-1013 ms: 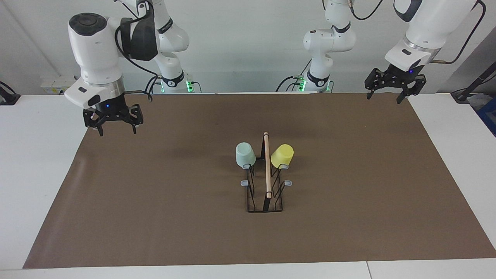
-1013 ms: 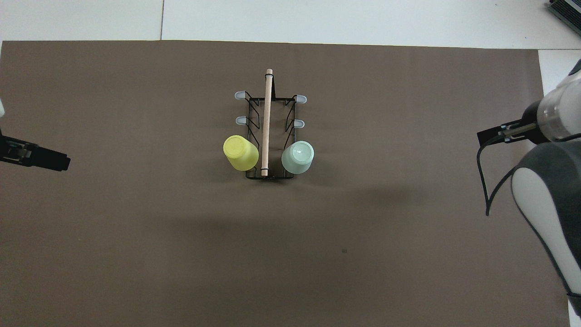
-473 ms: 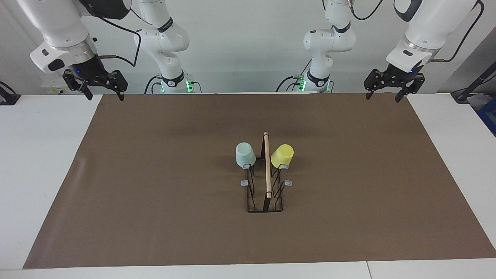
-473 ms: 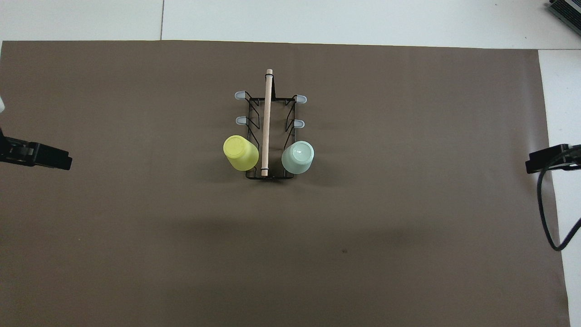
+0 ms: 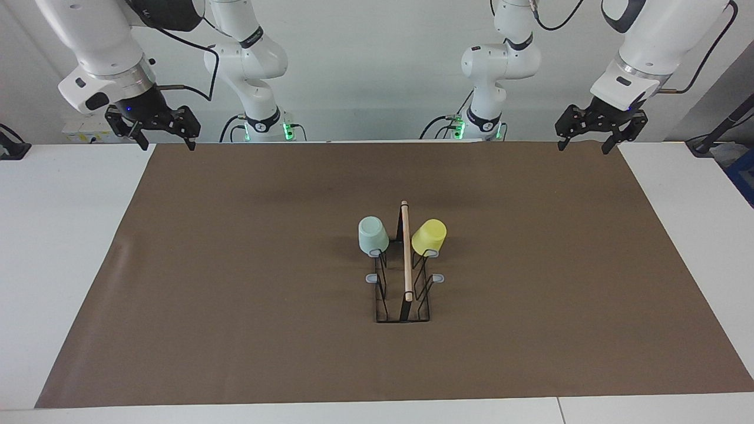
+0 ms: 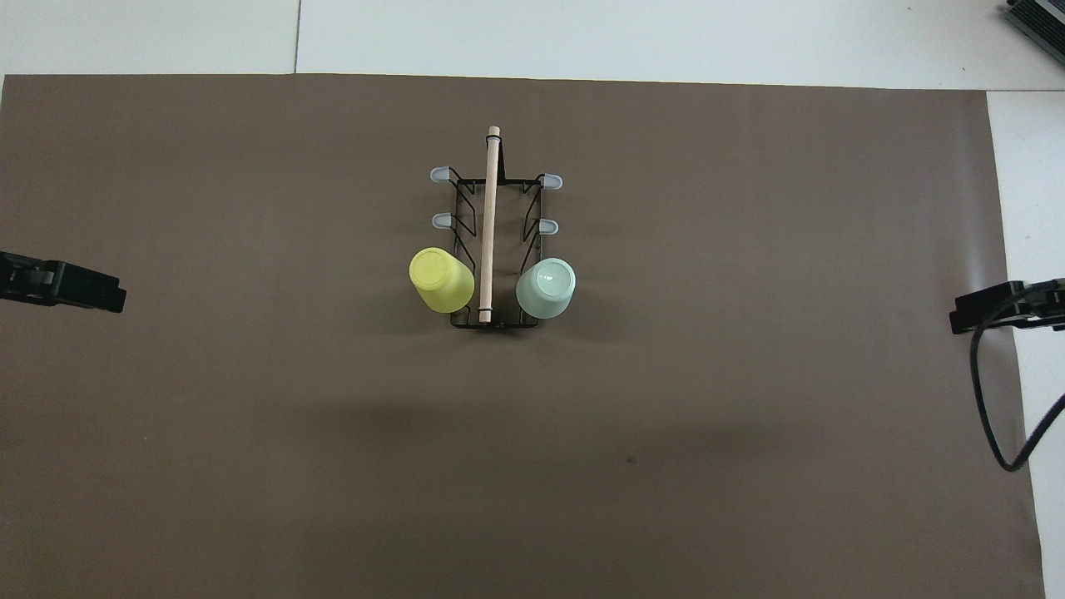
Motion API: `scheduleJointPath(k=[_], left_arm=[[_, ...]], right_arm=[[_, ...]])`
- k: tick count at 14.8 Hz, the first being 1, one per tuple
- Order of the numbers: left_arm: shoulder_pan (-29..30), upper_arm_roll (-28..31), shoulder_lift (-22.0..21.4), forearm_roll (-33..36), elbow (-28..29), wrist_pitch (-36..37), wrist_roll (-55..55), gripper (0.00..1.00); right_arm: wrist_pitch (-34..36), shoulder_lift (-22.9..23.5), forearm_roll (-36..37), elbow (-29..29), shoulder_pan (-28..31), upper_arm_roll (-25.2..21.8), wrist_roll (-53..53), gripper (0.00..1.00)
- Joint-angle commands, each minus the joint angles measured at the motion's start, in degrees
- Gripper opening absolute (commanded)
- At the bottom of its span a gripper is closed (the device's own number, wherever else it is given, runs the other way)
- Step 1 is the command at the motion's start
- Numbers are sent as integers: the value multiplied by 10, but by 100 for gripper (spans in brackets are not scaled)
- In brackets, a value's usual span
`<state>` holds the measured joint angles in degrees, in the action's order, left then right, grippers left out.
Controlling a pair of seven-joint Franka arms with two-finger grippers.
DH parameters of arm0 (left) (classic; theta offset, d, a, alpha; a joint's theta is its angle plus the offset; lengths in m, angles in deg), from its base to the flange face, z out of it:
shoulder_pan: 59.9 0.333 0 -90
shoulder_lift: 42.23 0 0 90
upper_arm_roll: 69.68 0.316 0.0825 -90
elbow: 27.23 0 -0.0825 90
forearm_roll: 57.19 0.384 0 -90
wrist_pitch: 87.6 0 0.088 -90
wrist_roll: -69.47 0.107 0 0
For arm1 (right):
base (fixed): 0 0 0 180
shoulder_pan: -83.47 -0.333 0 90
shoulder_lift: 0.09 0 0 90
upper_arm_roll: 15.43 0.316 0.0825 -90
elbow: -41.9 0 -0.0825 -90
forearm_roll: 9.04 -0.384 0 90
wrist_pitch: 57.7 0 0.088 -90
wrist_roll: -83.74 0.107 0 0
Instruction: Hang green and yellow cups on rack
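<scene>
The black wire rack (image 5: 403, 297) (image 6: 492, 249) with a wooden rod (image 5: 406, 250) along its top stands at the middle of the brown mat. The mint green cup (image 5: 373, 235) (image 6: 546, 288) hangs upside down on the prong nearest the robots on the side toward the right arm. The yellow cup (image 5: 429, 237) (image 6: 440, 280) hangs upside down on the matching prong on the side toward the left arm. My right gripper (image 5: 166, 143) (image 6: 990, 306) is open and empty, raised over the mat's right side, about halfway along. My left gripper (image 5: 582, 146) (image 6: 79, 293) is open and empty, raised over the mat's left side, about halfway along.
The brown mat (image 5: 235, 294) covers most of the white table (image 5: 59, 235). Several grey-tipped prongs (image 5: 371, 278) of the rack are bare. A black cable (image 6: 990, 416) hangs from the right arm over the mat's edge.
The right arm has lifted and drawn back from over the mat toward its base. The left arm has barely moved. The cups stay on the rack.
</scene>
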<state>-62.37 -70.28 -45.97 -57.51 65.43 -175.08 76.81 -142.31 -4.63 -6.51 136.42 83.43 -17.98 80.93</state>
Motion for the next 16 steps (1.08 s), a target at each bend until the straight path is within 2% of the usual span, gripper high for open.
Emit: scheduleJointPath(k=[1,6,16], left_arm=[[11,1,-3,-10,-6,10,-2,100],[7,-2,-2,-8,-6,11,-7,100],[1,-7,6,-2,-28,37,-9,100]], right_arm=[[23,3,-29,-23,-1,4,22,100],[21,-1,-26,-9,-23,1,35,100],[17,-1,-26,-8,-22,-3,38,100]])
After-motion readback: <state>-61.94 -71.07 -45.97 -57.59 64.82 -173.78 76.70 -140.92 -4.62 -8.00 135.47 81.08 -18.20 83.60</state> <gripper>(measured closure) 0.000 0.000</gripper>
